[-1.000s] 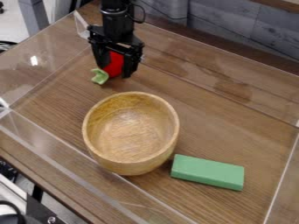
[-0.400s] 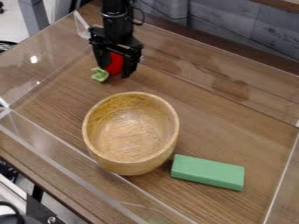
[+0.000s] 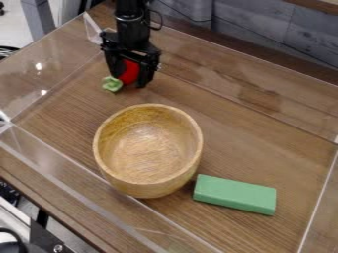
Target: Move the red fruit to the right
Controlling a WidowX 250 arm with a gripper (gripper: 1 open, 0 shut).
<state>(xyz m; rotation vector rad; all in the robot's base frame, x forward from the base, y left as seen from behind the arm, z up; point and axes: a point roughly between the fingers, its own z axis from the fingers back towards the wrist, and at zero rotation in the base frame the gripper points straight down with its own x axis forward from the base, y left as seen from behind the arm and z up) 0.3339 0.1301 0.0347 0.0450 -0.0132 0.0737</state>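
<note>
The end effector points straight down with its two black fingers apart, one on each side of the red fruit, which sits low between them on the table. The fingers stand wide and nothing shows them pressing on the fruit, so this reads as the moment before a grasp, not a hold: the vertical approach lets the fingers straddle a small object from above and close on its sides without shoving it along the wood.

Taking the wooden bowl as the landmark, the fruit lies beyond the bowl's far rim and slightly to its left in the camera view, near but not touching it. A flat green block rests in front of the bowl's right side, close to the near transparent wall of the enclosure. The stretch of table to the right of the bowl's far side is where the fruit would likely go.

The fruit is small and bright red, far smaller than the bowl, partly masked by the fingers. A pale green leafy cap sticks out at its lower left, just outside the fingers.
</note>
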